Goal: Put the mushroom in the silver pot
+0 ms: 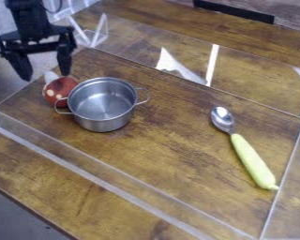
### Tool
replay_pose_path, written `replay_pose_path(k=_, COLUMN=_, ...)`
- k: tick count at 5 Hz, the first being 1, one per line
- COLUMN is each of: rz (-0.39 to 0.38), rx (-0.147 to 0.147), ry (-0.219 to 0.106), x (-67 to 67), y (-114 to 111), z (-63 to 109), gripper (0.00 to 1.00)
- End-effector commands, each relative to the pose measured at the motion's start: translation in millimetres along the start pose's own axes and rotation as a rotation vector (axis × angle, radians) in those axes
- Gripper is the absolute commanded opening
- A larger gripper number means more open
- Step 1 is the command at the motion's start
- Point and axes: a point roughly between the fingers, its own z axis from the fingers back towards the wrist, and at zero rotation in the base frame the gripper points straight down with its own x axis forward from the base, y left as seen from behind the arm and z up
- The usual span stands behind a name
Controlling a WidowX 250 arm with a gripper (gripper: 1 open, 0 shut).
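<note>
The silver pot [104, 103] stands upright on the wooden table, left of centre, its inside showing nothing but steel. The mushroom [57, 89] lies right against the pot's left side, its dark red cap visible and its stem mostly hidden. My gripper [38, 61] hangs above and a little behind the mushroom, at the upper left of the camera view. Its black fingers [16, 64] are spread open with nothing between them, and they touch neither the mushroom nor the pot.
A silver spoon with a yellow-green handle [244, 147] lies at the right. Clear plastic walls [115, 173] fence the work area on all sides, with a low front edge near the camera.
</note>
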Motion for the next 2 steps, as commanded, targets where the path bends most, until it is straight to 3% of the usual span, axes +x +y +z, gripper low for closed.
replay_pose_path(k=1, rz=-0.011, rx=-0.022, ry=-0.068, x=-5.5, y=0.2, z=28.3, gripper=1.0)
replay_pose_path(k=2, rz=-0.029, rx=-0.031, ry=-0.072, x=-9.2, y=-4.7, z=26.5, gripper=1.0)
